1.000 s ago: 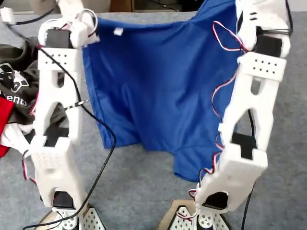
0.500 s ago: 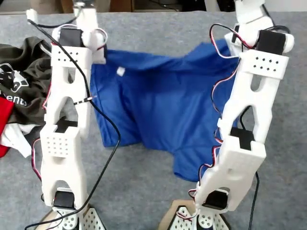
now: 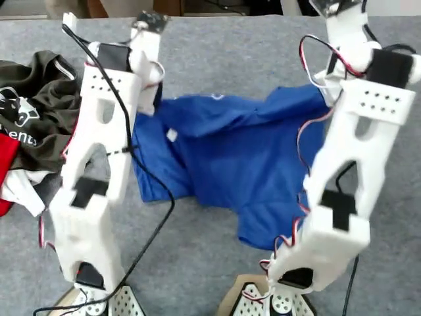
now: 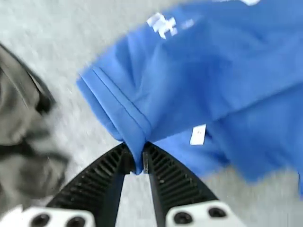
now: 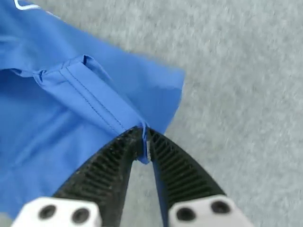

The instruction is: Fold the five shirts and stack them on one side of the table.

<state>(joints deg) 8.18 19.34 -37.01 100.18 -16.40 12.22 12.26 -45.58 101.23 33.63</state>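
A blue shirt [image 3: 230, 158] lies spread across the middle of the grey table [image 3: 230, 46], its far edge held up at both corners. My left gripper [image 4: 136, 158] is shut on the hemmed corner of the blue shirt [image 4: 199, 80], beside the left arm [image 3: 105, 112] in the high view. My right gripper [image 5: 143, 144] is shut on the opposite hemmed corner of the blue shirt [image 5: 71, 113], under the right arm [image 3: 362, 118]. A small white tag [image 4: 197, 135] shows on the fabric.
A heap of other shirts, dark olive [image 3: 33, 105], red [image 3: 5, 164] and white [image 3: 20, 191], lies at the table's left edge. Bare grey table stretches behind the blue shirt and along the front between the arm bases [image 3: 256, 299].
Both arms have lowered and drawn the shirt's held edge toward the front, so the cloth that hung stretched high at the back now sags folded over itself on the table.
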